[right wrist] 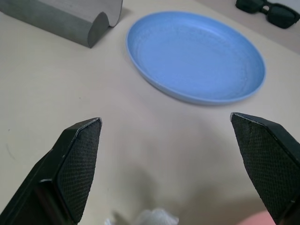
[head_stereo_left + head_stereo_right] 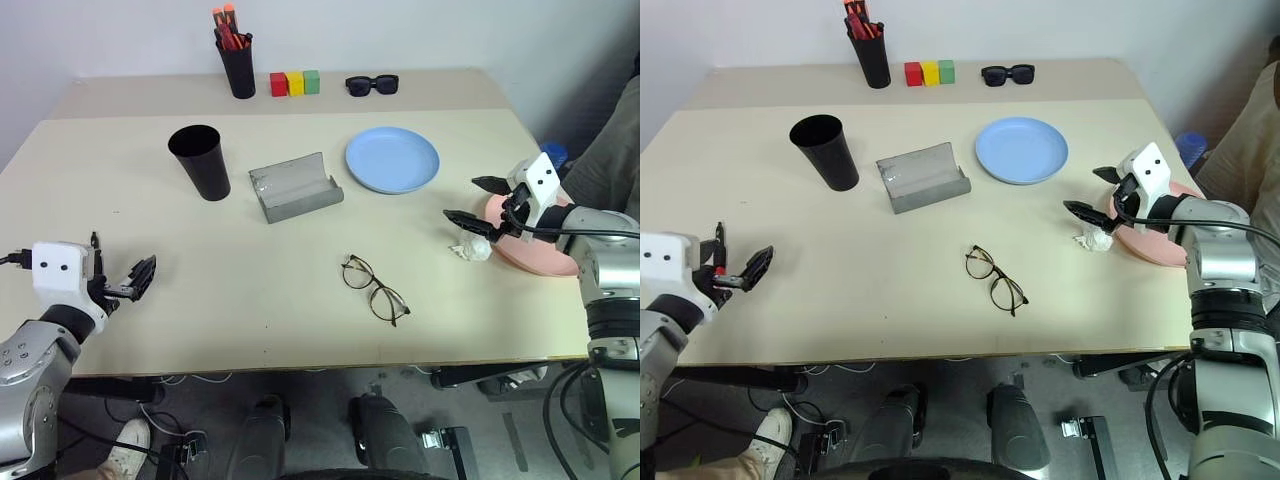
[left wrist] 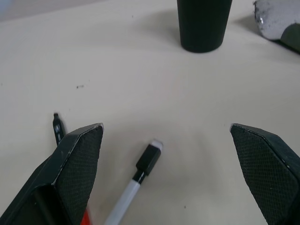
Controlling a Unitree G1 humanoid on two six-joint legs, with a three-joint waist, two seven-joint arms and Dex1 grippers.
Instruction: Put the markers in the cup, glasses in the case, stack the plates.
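My left gripper [image 2: 122,262] hangs open over the table's near left corner. In the left wrist view a white marker with a black cap [image 3: 138,183] lies between its fingers [image 3: 77,168], beside a red marker with a black end [image 3: 57,127]. The tall black cup [image 2: 201,160] stands upright further back. The grey case [image 2: 295,187] lies open at the centre, and the wire-framed glasses [image 2: 374,288] rest in front of it. Behind them sits the light blue plate [image 2: 392,158]. Open and empty, my right gripper [image 2: 464,198] hovers at the left rim of the pink plate [image 2: 540,255].
A crumpled white wad [image 2: 471,249] lies by the pink plate. Along the back edge stand a black holder with orange-capped pens [image 2: 237,60], red, yellow and green blocks [image 2: 295,83] and black sunglasses [image 2: 372,85]. A person's clothing [image 2: 610,160] shows at the right edge.
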